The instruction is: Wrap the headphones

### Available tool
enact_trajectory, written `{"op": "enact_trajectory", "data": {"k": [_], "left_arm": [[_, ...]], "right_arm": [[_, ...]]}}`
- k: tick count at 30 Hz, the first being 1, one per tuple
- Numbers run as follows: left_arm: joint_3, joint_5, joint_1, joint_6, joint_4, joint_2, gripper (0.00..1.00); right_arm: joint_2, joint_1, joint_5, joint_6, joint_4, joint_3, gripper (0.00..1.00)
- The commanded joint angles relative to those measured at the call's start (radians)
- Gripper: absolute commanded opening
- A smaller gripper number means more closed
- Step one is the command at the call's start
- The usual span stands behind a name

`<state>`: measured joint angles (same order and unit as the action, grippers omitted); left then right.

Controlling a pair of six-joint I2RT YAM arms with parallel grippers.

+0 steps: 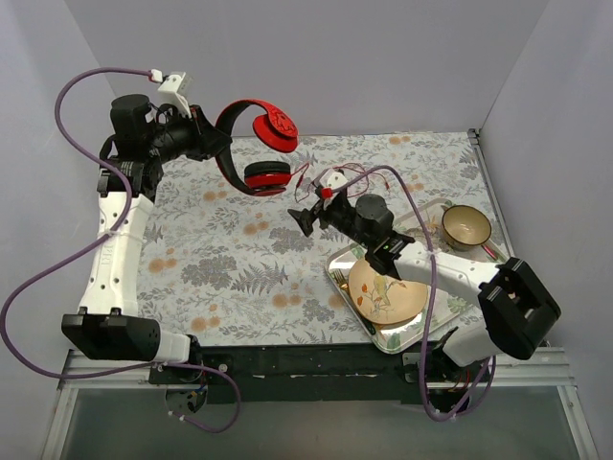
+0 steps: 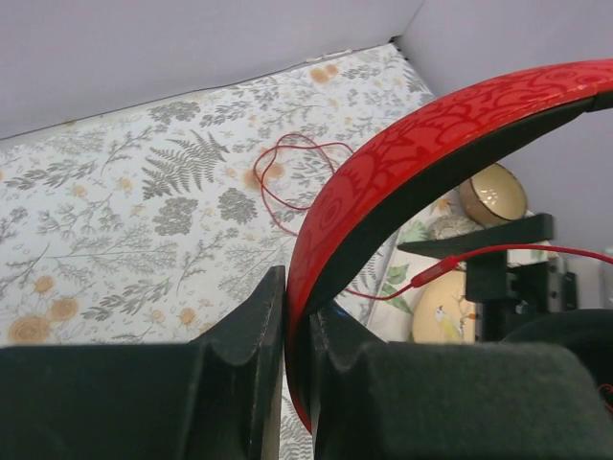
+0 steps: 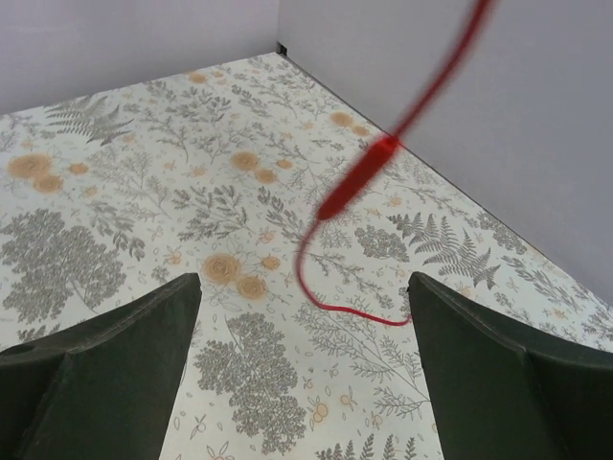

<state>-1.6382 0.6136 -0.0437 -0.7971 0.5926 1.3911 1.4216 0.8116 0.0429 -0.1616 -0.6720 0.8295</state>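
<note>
The red headphones [image 1: 267, 153] hang in the air at the back of the table, with one earcup [image 1: 275, 127] above the other [image 1: 267, 177]. My left gripper [image 1: 218, 144] is shut on the red-and-black headband [image 2: 431, 134]; in the left wrist view the gripper [image 2: 299, 316] pinches the band between both fingers. The thin red cable [image 1: 308, 178] trails right from the lower earcup, and a loop of it lies on the cloth [image 2: 287, 172]. My right gripper [image 1: 304, 220] is open and empty. In the right wrist view the blurred cable [image 3: 354, 187] dangles ahead of the open gripper [image 3: 305, 287] without touching it.
A metal tray [image 1: 343, 266] at the near right holds a beige plate [image 1: 383, 292]. A tan bowl [image 1: 466, 227] stands to its right. Walls close the back and both sides. Purple robot cables [image 1: 421, 225] arch over the right arm.
</note>
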Motion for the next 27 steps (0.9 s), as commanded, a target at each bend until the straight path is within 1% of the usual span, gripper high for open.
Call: {"op": "enact_trajectory", "data": {"k": [1, 6, 9, 10, 12, 15, 18, 19, 21, 22, 24, 25, 26, 27], "left_arm": [[-0.057, 0.142, 0.002, -0.082, 0.026, -0.055, 0.00], [-0.043, 0.192, 0.002, -0.103, 0.024, -0.064, 0.00], [-0.045, 0.204, 0.002, -0.122, 0.021, -0.067, 0.00], [-0.046, 0.212, 0.002, -0.142, 0.015, -0.069, 0.00], [-0.046, 0.215, 0.002, -0.165, 0.004, -0.069, 0.00], [-0.046, 0.222, 0.004, -0.214, -0.017, -0.066, 0.00], [-0.040, 0.251, 0.013, -0.275, -0.042, -0.061, 0.00], [-0.037, 0.258, 0.016, -0.290, -0.054, -0.061, 0.00], [-0.032, 0.276, 0.030, -0.338, -0.069, -0.056, 0.00], [-0.028, 0.287, 0.036, -0.355, -0.086, -0.053, 0.00], [-0.015, 0.308, 0.042, -0.387, -0.108, -0.050, 0.00], [-0.012, 0.310, 0.042, -0.387, -0.123, -0.049, 0.00], [-0.011, 0.301, 0.074, -0.378, -0.126, -0.046, 0.00], [-0.005, 0.247, 0.073, -0.360, -0.128, -0.047, 0.00]], "right_arm": [[0.054, -0.011, -0.092, 0.080, -0.144, 0.079, 0.97], [0.146, -0.032, -0.084, 0.148, -0.169, 0.140, 0.95], [0.198, -0.037, -0.052, 0.192, -0.167, 0.180, 0.91], [0.210, -0.037, -0.049, 0.203, -0.170, 0.186, 0.89], [0.243, -0.037, 0.015, 0.235, -0.173, 0.203, 0.87], [0.273, -0.037, 0.019, 0.257, -0.179, 0.207, 0.84], [0.299, -0.037, 0.018, 0.263, -0.178, 0.203, 0.76], [0.307, -0.037, 0.025, 0.264, -0.170, 0.201, 0.67], [0.329, -0.037, 0.050, 0.267, -0.147, 0.200, 0.57], [0.333, -0.037, 0.060, 0.275, -0.144, 0.194, 0.45], [0.342, -0.037, 0.093, 0.275, -0.123, 0.184, 0.37], [0.344, -0.037, 0.104, 0.271, -0.107, 0.180, 0.26], [0.339, -0.037, 0.107, 0.260, -0.092, 0.166, 0.16], [0.318, -0.037, 0.086, 0.251, -0.080, 0.151, 0.06]]}}
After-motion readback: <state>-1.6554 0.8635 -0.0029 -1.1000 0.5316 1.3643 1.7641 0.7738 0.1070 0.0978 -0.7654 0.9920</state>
